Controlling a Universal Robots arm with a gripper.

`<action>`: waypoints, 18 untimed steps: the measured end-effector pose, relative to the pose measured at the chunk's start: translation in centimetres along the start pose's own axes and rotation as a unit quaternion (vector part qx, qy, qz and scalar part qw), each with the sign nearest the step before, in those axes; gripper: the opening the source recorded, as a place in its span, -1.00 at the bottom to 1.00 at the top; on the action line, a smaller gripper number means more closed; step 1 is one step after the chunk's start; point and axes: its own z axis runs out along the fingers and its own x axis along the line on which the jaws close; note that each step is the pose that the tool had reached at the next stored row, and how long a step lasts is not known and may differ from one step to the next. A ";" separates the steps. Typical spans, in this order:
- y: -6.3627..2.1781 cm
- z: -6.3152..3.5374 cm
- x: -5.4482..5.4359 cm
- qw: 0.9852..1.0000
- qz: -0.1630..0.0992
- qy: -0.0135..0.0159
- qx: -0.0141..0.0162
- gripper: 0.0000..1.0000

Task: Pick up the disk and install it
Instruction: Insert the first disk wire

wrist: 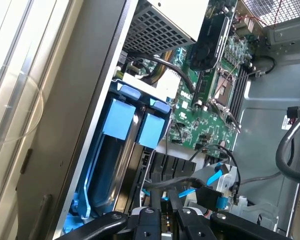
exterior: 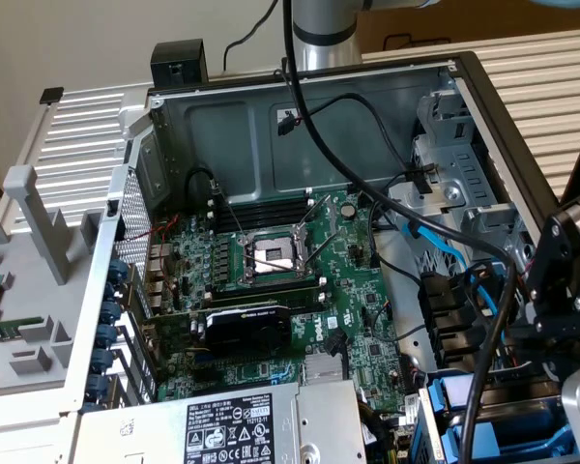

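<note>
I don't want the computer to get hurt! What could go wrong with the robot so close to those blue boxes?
The thick black cable hanging from the arm lies across the open case over the motherboard; it could snag if the arm moves.
The gripper sits close to thin blue cables; it might tug one loose.
The two blue disk carriers stand tight side by side in their bay; a tilted one could jam.
</note>
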 end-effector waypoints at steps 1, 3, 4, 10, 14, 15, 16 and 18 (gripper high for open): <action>0.07 0.01 0.0 1.000 0.000 0.000 0.000 -0.61; 0.10 0.02 0.0 1.000 0.001 -0.001 -0.001 -0.61; 0.10 0.01 0.0 1.000 0.001 -0.001 -0.002 -0.61; 0.14 0.00 -0.1 1.000 0.001 -0.001 -0.002 -0.61; 0.23 0.03 -0.1 1.000 0.001 -0.001 -0.002 -0.61; 0.25 0.04 -0.1 1.000 0.001 -0.001 -0.002 -0.61; 0.28 0.03 -0.1 1.000 0.001 -0.001 -0.002 -0.65; 0.29 0.03 -0.1 1.000 0.001 -0.001 -0.002 -0.67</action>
